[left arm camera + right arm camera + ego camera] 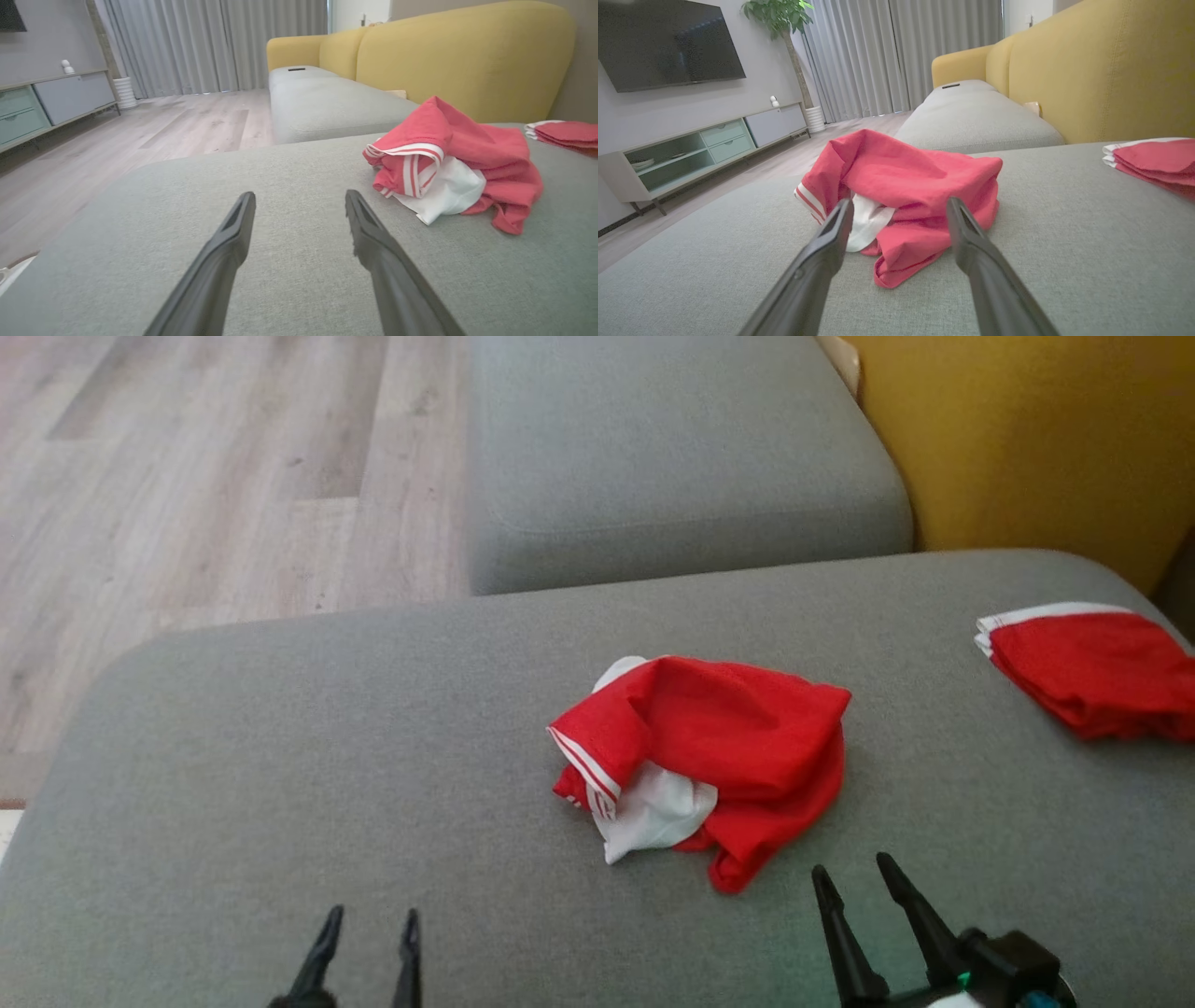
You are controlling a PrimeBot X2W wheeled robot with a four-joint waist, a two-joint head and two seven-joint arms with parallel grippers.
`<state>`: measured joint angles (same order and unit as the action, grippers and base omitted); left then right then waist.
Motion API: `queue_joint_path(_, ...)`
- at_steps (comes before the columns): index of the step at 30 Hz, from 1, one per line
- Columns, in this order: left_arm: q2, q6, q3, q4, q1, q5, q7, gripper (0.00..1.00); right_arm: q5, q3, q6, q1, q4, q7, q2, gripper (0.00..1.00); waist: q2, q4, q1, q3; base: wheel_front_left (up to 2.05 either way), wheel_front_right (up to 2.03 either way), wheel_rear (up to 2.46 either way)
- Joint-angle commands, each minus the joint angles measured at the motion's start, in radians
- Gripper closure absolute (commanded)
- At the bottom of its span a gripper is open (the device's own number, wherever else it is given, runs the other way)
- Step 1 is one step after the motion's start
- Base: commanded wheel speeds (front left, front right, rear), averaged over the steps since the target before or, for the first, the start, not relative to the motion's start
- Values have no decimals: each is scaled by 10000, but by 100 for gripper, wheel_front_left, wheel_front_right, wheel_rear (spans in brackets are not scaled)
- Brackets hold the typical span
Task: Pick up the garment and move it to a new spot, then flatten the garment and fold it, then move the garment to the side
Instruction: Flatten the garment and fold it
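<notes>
Sofa cushion, grey, spanning most of head view, with wood floor at upper left and yellow backrest at upper right. Crumpled red garment with white stripes and white lining (loose heap, not flattened) lying near cushion centre; second red piece folded flat at right edge, well apart from it. Left gripper low left, fingers spread wide, nothing held, well clear of garment; right gripper low right, likewise spread wide and empty, tips just short of garment's near hem, not touching.
</notes>
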<state>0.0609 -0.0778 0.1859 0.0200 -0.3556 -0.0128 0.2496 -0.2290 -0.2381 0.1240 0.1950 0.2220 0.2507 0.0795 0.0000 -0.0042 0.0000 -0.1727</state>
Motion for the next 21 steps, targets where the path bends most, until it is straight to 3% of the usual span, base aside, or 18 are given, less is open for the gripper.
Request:
queue_joint_path(1, -106, 83, -165, -112, 898, 78, 122, 0, -76, -243, 67, -704, -369, 111, 267, 0, 0, -135, 0, 161, 0, 0, 0)
queue_joint_path(8, -106, 516, 795, 1136, 2554, 132, 122, 0, -140, -394, 67, -1491, -495, 111, 521, 0, 0, -673, 0, 1054, 0, 0, 0)
queue_joint_path(10, -106, 850, 1411, 1820, 3663, 169, 122, 0, -142, -394, 67, -1770, -566, 111, 617, 0, 0, -874, 0, 1483, 0, 0, 0)
queue_joint_path(15, -106, 1194, 2229, 3069, 5496, 458, 122, 0, -169, -588, 67, -2133, -616, 111, 745, 0, 0, -1346, 0, 2051, 0, 0, 0)
queue_joint_path(21, -50, 1099, 2553, 4656, 6809, 743, 122, 0, -217, -741, 67, -2439, -651, 111, 795, 0, 0, -1920, 0, 2430, 0, 0, 0)
